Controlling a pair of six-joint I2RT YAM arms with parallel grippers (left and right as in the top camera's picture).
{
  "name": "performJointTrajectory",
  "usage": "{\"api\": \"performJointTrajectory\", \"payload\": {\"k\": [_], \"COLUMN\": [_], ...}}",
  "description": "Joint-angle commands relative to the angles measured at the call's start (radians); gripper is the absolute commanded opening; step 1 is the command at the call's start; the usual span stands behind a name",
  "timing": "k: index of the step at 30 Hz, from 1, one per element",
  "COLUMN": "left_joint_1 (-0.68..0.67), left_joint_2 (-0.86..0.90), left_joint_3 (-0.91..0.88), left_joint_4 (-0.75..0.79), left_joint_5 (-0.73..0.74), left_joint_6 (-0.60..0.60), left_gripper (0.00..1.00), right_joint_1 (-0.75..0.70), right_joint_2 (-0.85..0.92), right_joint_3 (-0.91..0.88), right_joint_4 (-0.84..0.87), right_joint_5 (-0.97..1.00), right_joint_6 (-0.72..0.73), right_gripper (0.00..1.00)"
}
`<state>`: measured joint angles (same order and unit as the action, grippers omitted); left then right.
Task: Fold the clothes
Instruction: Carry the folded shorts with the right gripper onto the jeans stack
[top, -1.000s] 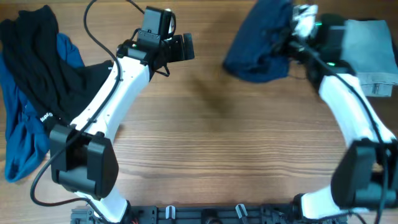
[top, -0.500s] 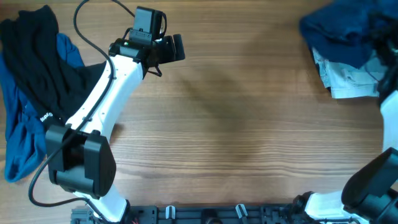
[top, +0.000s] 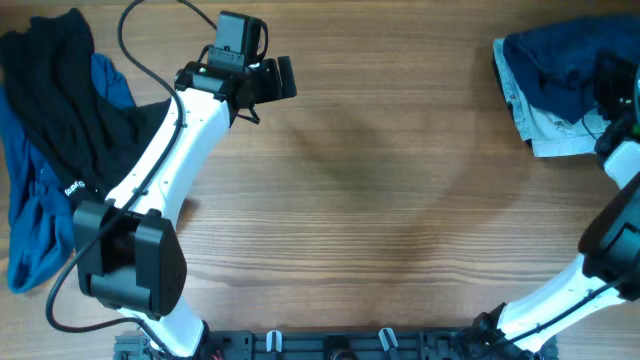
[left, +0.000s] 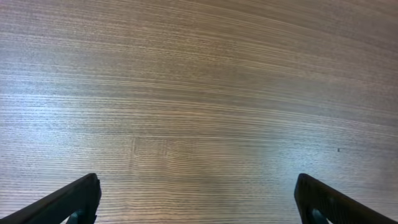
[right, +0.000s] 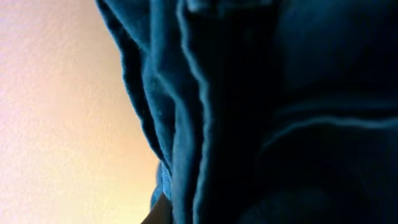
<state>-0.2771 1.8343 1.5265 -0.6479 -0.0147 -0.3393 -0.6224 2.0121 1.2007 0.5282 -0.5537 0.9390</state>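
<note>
At the far right corner of the counter (top: 380, 220), the navy shorts (top: 555, 55) lie bunched in a loose heap on top of a pale denim (top: 560, 135) piece, whose light edge shows along the heap's left and near sides. The right tool (top: 612, 85) is sunk into the right side of this heap by the counter's right edge. It is pressed together on a fold of the navy shorts, though its fingers are hidden in the cloth. From the right wrist, dark blue folds (right: 249, 112) fill most of the view and run top to bottom, with only a blurred pale glow to the left of them. Along the left edge, from the far left corner toward the near side, lies a second heap. A black garment (top: 60, 90) is draped over a blue garment (top: 35, 230) that sticks out beneath it on the near side and at one spot farther back. The left arm (top: 160, 165) reaches from the near left side across the edge of the black garment. The left tool (top: 278, 78) hovers over bare wood toward the far edge, left of the middle, well apart from both heaps. Its jaws are spread wide and hold nothing. The left wrist view shows only wood grain between the two dark fingertips (left: 74, 202).
</note>
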Motion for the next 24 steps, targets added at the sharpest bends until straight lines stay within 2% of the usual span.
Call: {"api": "performJointTrajectory", "payload": {"k": [1,4,6,7,9,10,13,16,21,24], "left_joint_1": [0.007,0.007,0.007,0.007,0.007,0.007,0.007,0.007,0.006,0.006], "left_joint_2": [-0.021,-0.021,-0.021,-0.021,-0.021,-0.02,-0.02,-0.02,-0.02,-0.02], "left_joint_3": [-0.002,-0.002,-0.002,-0.002,-0.002,-0.002,-0.002,-0.002,-0.002,-0.002], "left_joint_4": [0.014,0.025,0.026,0.026,0.027,0.027,0.027,0.027,0.026,0.025], "left_joint_5": [-0.014,-0.013,-0.013,-0.013,-0.013,-0.013,-0.013,-0.013,-0.013,-0.013], "left_joint_6": [-0.006,-0.006,-0.006,-0.006,-0.006,-0.006,-0.006,-0.006,-0.006,-0.006], "left_gripper": [1.0,1.0,1.0,1.0,1.0,1.0,1.0,1.0,1.0,1.0], "right_joint_1": [-0.021,-0.045,-0.052,-0.052,-0.051,-0.051,-0.051,-0.051,-0.051,-0.05], "right_joint_2": [-0.014,-0.076,-0.142,-0.185,-0.251,-0.3,-0.393,-0.449,-0.534,-0.554], "right_joint_3": [0.016,0.017,0.017,0.016,0.017,0.017,0.017,0.017,0.017,0.016], "right_joint_4": [-0.048,-0.211,-0.37,-0.462,-0.594,-0.681,-0.861,-0.958,-0.915,-0.828], "right_joint_5": [-0.05,-0.038,0.035,0.095,0.202,0.271,0.433,0.427,0.003,-0.091], "right_joint_6": [0.045,0.013,-0.071,-0.126,-0.187,-0.235,-0.259,-0.267,-0.478,-0.573], "right_gripper": [0.04,0.05,0.29,0.47,0.65,0.68,0.7,0.72,0.72,0.72]}}
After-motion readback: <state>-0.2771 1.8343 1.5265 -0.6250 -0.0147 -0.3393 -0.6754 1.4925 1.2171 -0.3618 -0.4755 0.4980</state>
